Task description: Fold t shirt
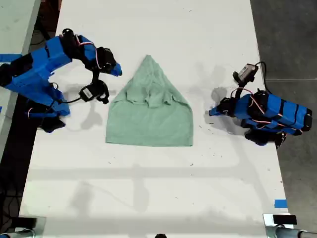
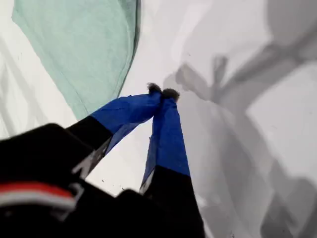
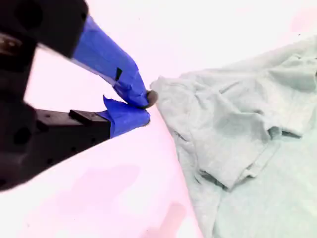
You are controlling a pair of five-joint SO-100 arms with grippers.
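Observation:
The pale mint-green t shirt (image 1: pixel 148 119) lies on the white table (image 1: pixel 148 198) in the middle of the exterior view. Its upper part is folded into a peak with the sleeves turned in. My first gripper (image 1: pixel 212 112) is shut and empty, low over the table just off the shirt's edge toward the exterior view's right. In the first wrist view the shut tips (image 2: pixel 162 91) hover over bare table beside the shirt (image 2: pixel 84 49). My second gripper (image 1: pixel 118 71) is shut with nothing held, close to the shirt's upper slanted edge toward the exterior view's left. Its tips (image 3: pixel 144 109) are well above the table, clear of the cloth (image 3: pixel 237 139).
A strip of blue tape (image 1: pixel 280 203) and a black object (image 1: pixel 282 219) sit near the table's bottom corner at the exterior view's right. Dark floor (image 1: pixel 292 39) borders the table on that side. Another pale surface (image 1: pixel 15 25) stands at the exterior view's left.

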